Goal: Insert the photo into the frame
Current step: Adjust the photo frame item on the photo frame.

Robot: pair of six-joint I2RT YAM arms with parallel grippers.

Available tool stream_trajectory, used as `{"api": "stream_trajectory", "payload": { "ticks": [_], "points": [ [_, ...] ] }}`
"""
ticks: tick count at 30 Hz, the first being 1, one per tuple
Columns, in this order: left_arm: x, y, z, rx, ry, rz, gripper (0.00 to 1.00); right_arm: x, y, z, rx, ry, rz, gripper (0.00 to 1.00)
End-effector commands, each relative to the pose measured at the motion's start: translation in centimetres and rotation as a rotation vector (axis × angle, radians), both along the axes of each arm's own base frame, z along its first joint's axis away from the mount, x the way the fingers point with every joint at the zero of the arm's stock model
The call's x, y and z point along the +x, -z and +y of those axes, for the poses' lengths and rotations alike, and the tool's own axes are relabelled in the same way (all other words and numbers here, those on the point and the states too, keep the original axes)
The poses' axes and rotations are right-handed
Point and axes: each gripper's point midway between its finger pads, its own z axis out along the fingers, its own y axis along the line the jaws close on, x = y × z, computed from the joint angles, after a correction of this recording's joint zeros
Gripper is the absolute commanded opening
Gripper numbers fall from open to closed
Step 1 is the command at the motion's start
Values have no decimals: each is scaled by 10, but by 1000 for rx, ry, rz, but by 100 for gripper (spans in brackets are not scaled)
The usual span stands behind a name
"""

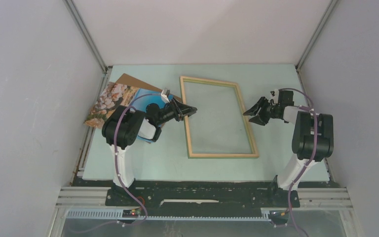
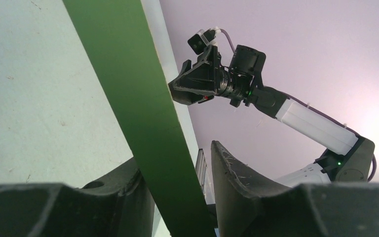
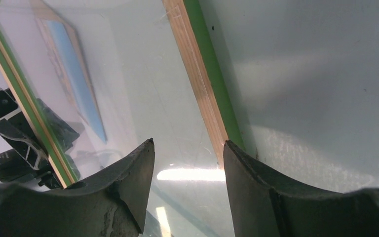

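The frame (image 1: 217, 154) is tilted, its left side raised, in the middle of the table, pale wood side up, with its clear pane inside. My left gripper (image 1: 188, 109) is at the frame's left rail. In the left wrist view my left gripper (image 2: 175, 153) is closed on the green rail (image 2: 128, 74). My right gripper (image 1: 252, 112) is open at the frame's right rail (image 3: 197, 84). In the right wrist view my right gripper (image 3: 188, 142) hovers over the pane's edge, holding nothing. The photo (image 1: 109, 101) lies at the far left, partly under my left arm.
A brown backing board (image 1: 129, 80) lies under the photo at the back left. The pale green table (image 1: 148, 158) is enclosed by white walls on three sides. A metal rail (image 1: 202, 190) runs along the near edge by the arm bases.
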Motion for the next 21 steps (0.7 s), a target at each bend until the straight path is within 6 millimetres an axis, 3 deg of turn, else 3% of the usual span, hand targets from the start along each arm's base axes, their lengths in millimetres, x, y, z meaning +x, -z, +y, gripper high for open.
{"api": "stream_trajectory", "payload": {
  "ticks": [1, 12, 19, 21],
  "points": [
    [-4, -57, -6, -47, 31, -231, 34, 3, 10, 2, 11, -7, 5, 62],
    [-6, -63, -7, -66, 43, -237, 25, 2, 15, 1, -16, -11, 9, 62],
    [-5, -59, -1, -85, 0, -171, 48, 1, 5, 0, -141, -27, -8, 64],
    [-3, -56, 0, -86, -18, -155, 49, 0, 1, 0, -169, -27, -18, 65]
  ]
}}
